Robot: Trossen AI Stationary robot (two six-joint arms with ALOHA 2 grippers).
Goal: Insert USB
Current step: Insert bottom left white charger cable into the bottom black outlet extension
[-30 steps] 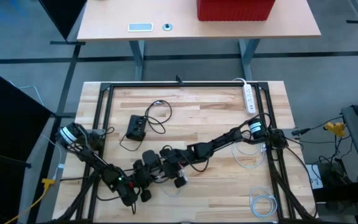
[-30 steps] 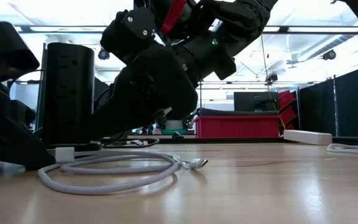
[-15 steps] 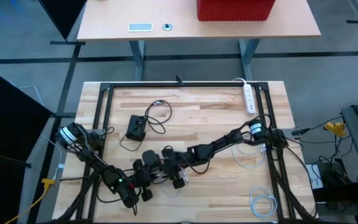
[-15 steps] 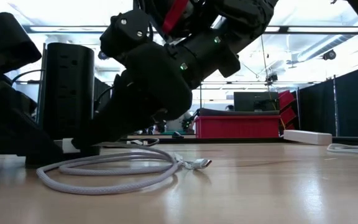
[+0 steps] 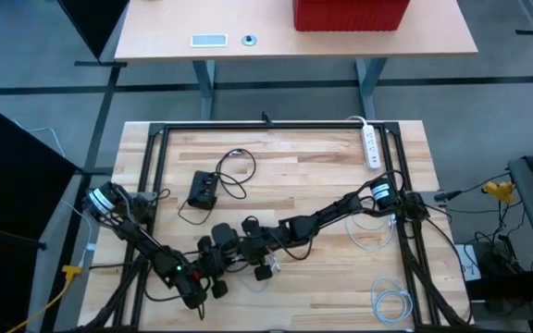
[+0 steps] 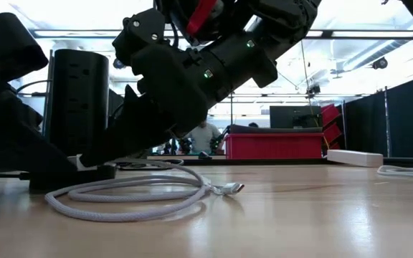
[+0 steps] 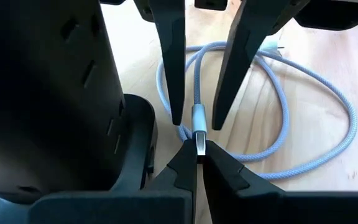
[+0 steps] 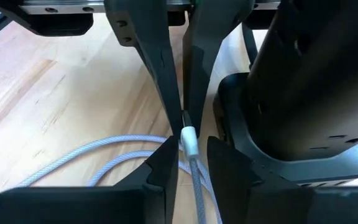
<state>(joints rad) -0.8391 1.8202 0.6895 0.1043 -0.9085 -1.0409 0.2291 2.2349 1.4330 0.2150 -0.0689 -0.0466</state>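
Overhead looks straight down, low looks level across; both wrists closely share the cable (image 7: 278, 112).

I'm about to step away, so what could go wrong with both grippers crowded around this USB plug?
The left gripper pinches only the metal tip of the USB plug, so it may twist or slip. The right gripper, jaws apart astride the cable, sits very close to the left one and might clash with it. The black tower stands right beside both and could get knocked.
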